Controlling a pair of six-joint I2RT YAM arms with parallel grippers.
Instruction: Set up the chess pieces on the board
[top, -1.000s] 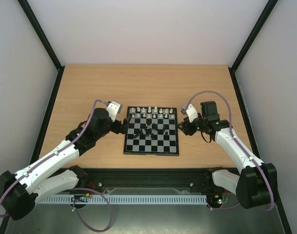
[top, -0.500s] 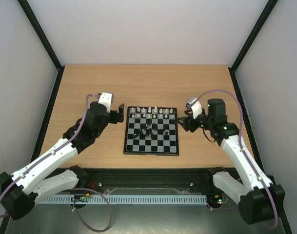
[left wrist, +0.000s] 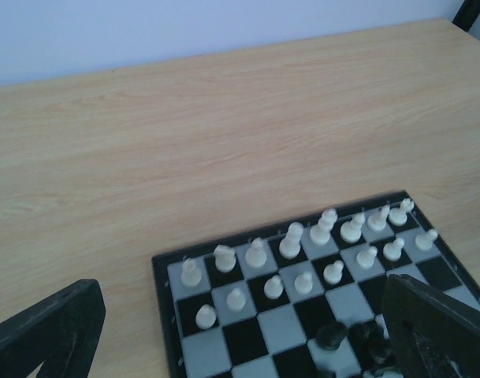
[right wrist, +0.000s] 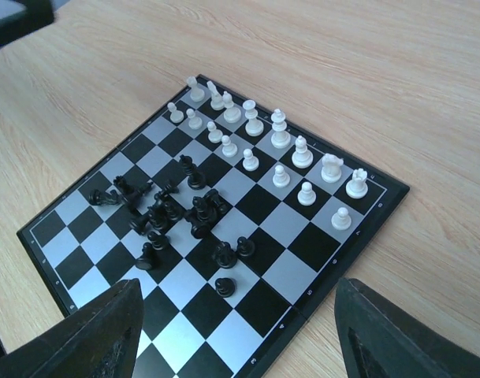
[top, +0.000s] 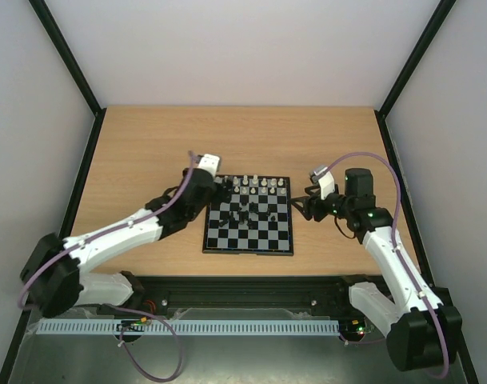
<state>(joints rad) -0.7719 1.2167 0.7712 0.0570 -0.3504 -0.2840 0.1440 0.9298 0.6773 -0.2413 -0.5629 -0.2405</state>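
Showing a small chessboard (top: 247, 251) that lies at the middle of the wooden surface (top: 147, 144), between the two arms. The white chess pieces (top: 251, 186) are stood upright along the two far rows of the chessboard. The black chess pieces (top: 247, 213) are gathered in a loose cluster on the middle squares. In the right wrist view, several of the black chess pieces (right wrist: 157, 214) are seen tipped on their sides, and the white chess pieces (right wrist: 279, 140) are seen in two orderly lines.

The left pincer (top: 220, 185) is held at the far left corner of the chessboard. Its fingers (left wrist: 50, 331) are spread wide, and nothing is gripped between them. Whether the chessboard is touched cannot be told.

The right pincer (top: 301, 206) is placed just beside the right edge of the chessboard. Its fingers (right wrist: 397, 331) are parted wide, and nothing is held.
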